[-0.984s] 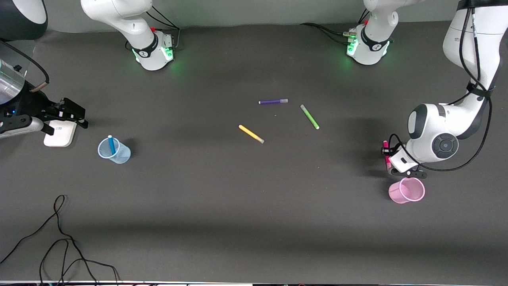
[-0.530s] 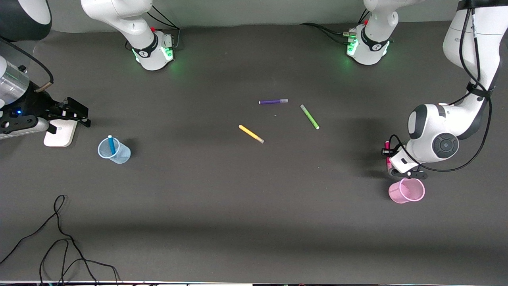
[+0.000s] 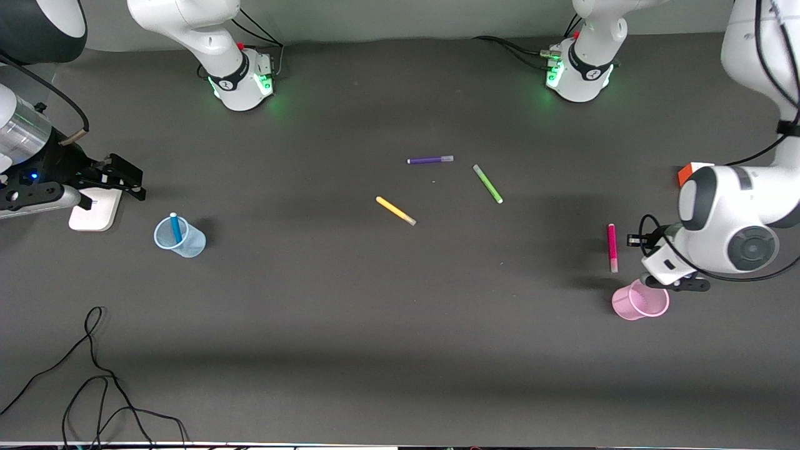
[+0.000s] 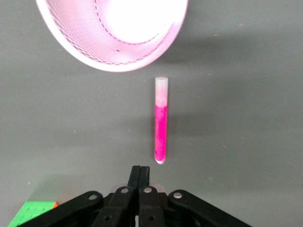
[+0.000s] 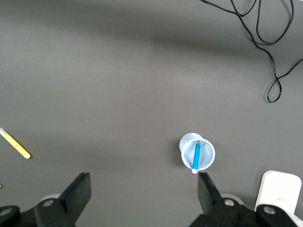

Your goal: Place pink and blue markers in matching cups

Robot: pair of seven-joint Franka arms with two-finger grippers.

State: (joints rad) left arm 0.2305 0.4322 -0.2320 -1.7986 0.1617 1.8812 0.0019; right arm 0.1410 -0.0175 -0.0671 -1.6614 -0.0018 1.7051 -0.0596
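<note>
Your left claw (image 4: pixel 140 176) is pinched tight on nothing. A second ago it sat low over the pink marker (image 3: pixel 612 247) with that pen between its fingers; now it has pulled away toward the left arm's end of the counter (image 3: pixel 400 325), and the marker lies flat and bare where it was. The marker's pale cap points at the pink cup (image 3: pixel 640 300), just short of its rim, and the claw tips sit just off the marker's other end. The pink cup stands upright and has not moved; the claw's body hangs just above its rim in the front view.

Your right claw (image 3: pixel 128 181) has its fingers spread wide and holds nothing. It hangs over the right arm's end of the counter, having crept a little toward the middle since a second ago, and waits there. Beside it the blue marker (image 3: pixel 176 227) stands tilted inside the blue cup (image 3: pixel 180 237), unchanged.

The purple pen (image 3: pixel 430 160), green pen (image 3: pixel 487 184) and yellow pen (image 3: pixel 395 210) lie mid-counter, all as before.
</note>
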